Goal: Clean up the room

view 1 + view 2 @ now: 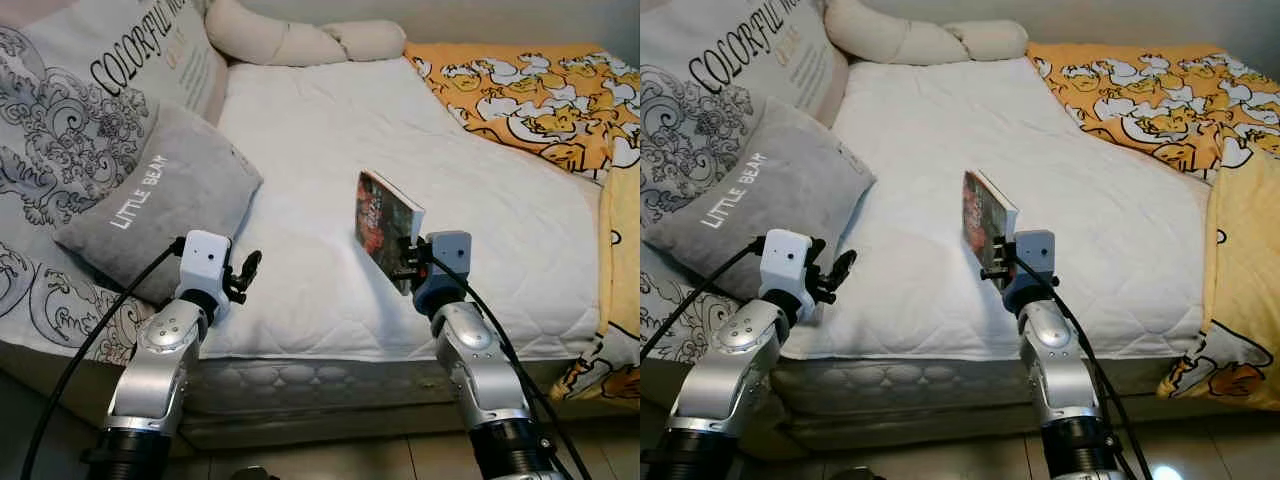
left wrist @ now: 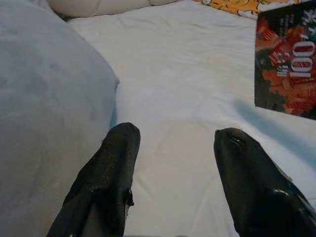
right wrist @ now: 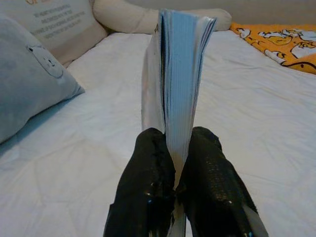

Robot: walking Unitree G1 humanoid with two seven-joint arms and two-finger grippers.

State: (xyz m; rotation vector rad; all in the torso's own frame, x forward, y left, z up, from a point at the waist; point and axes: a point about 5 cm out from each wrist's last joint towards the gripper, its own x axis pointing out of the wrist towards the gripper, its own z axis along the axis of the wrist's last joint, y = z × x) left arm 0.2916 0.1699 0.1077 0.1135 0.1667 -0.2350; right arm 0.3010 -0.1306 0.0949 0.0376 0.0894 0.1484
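Nearest, two silver arms raised at the bed's foot edge. Right gripper (image 1: pixel 408 262) clamped tight on one paperback book (image 1: pixel 385 226), held upright on edge above the white mattress (image 1: pixel 330 150), dark red-and-black cover facing the robot's left, page block facing forward in the right wrist view. Black fingers (image 3: pixel 148 187) pinching the lower edge of the book, one on each cover. Judged light and fairly stiff along the spine, but floppy at the free corners; glossy cover likely slippery, so a pinch nearer the spine looks safer than one at the fore-edge, and a tilt could let pages fan or the book slide out. Left gripper (image 1: pixel 245 271) empty, fingers spread apart, hovering over the mattress just beside the grey pillow (image 1: pixel 160 200). Counted: one book, two grippers. Further back, one grey pillow lettered "LITTLE BEAR", soft and bulky, leaning on one large patterned cushion (image 1: pixel 90 90) at the robot's left. Beyond, one long cream bolster (image 1: pixel 300 40) across the head of the bed. Far right, one orange duck-print quilt (image 1: pixel 540 90) rumpled over the mattress corner and hanging down the side.
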